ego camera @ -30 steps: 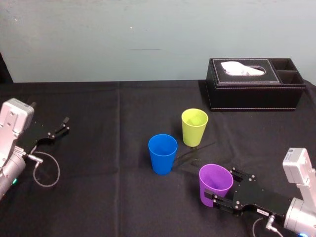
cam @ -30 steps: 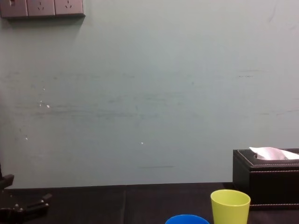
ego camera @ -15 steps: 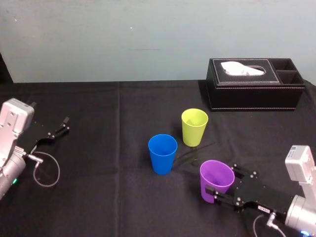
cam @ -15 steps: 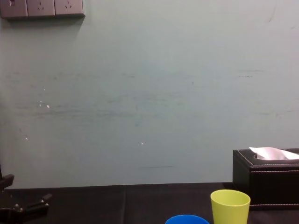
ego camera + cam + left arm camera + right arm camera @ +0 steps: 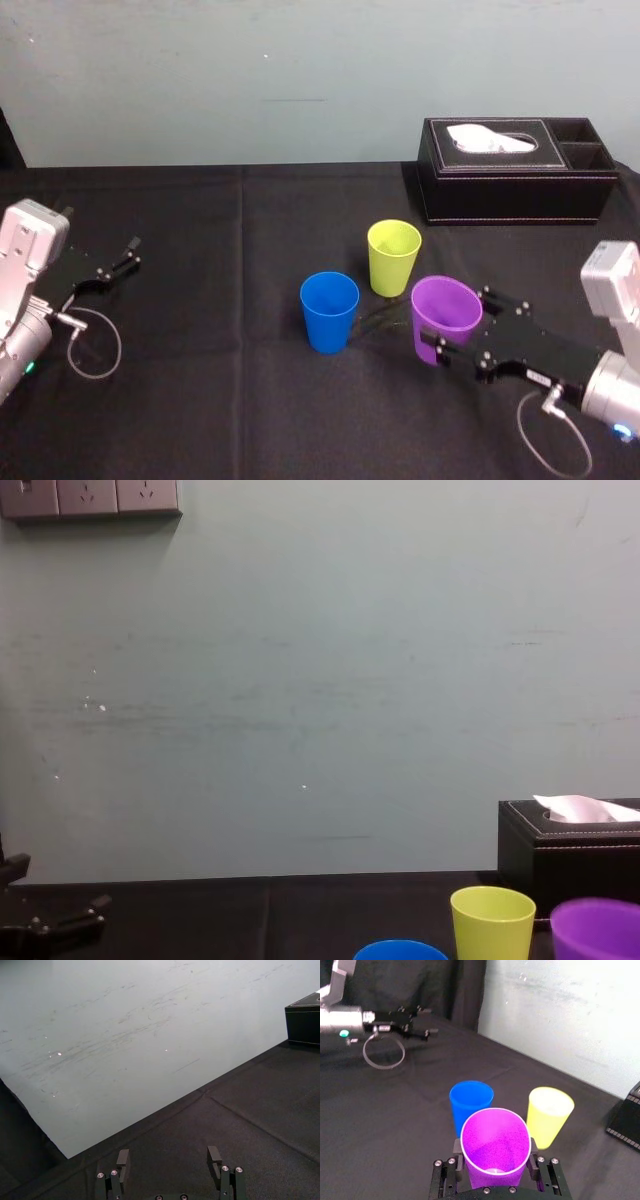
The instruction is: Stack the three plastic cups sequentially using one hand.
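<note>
Purple cup [image 5: 446, 320] mouth-up, near vertical, clamped by right gripper [image 5: 458, 325] fingers [image 5: 497, 299], left gripper [image 5: 168, 1155] agape

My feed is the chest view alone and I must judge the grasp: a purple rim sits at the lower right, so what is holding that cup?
Observer: The right gripper is shut on the purple cup, one finger on each side of its wall.
Operator: How does the blue cup stand?
Observer: The blue cup stands upright on the table, left of the yellow-green cup and nearer the robot, not touching it.
Operator: And the left arm?
Observer: The left gripper rests open and empty at the table's far left.
</note>
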